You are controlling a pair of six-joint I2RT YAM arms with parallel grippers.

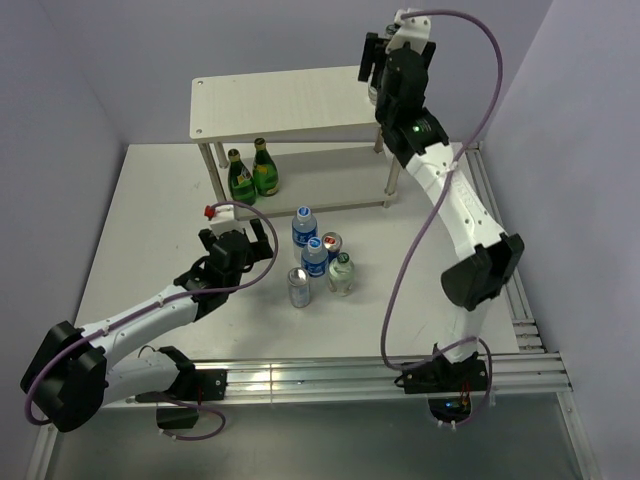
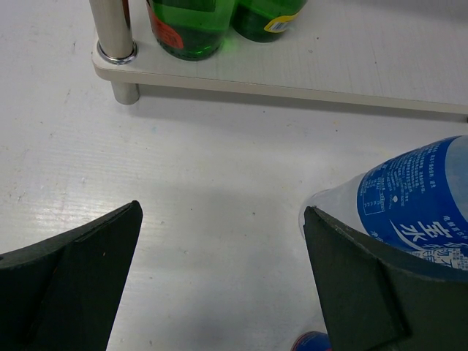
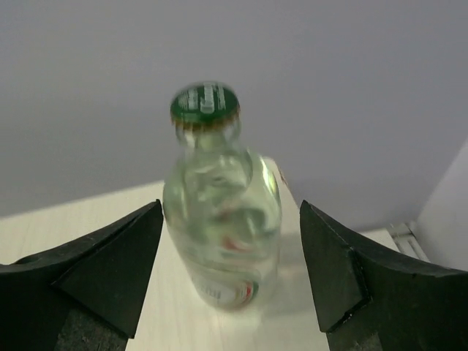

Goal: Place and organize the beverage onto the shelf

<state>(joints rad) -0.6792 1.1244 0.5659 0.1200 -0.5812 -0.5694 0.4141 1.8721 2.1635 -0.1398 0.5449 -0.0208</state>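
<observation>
The shelf [image 1: 280,100] stands at the back of the table, and two green bottles [image 1: 240,180] stand on its lower board. My right gripper [image 1: 372,70] is open at the right end of the top board [image 3: 73,216]. Its jaws stand on either side of a clear glass bottle with a green cap [image 3: 223,219], which stands upright on that board, with gaps on both sides. My left gripper [image 1: 262,240] is open and empty over the table. A blue-labelled water bottle [image 2: 417,197] is just outside its right finger [image 2: 365,285].
A cluster stands mid-table: two blue-labelled water bottles [image 1: 304,230], a red and blue can [image 1: 332,245], a silver can [image 1: 298,288] and a small clear bottle [image 1: 341,272]. A metal shelf leg [image 2: 113,29] and the lower board [image 2: 329,66] lie ahead of my left gripper.
</observation>
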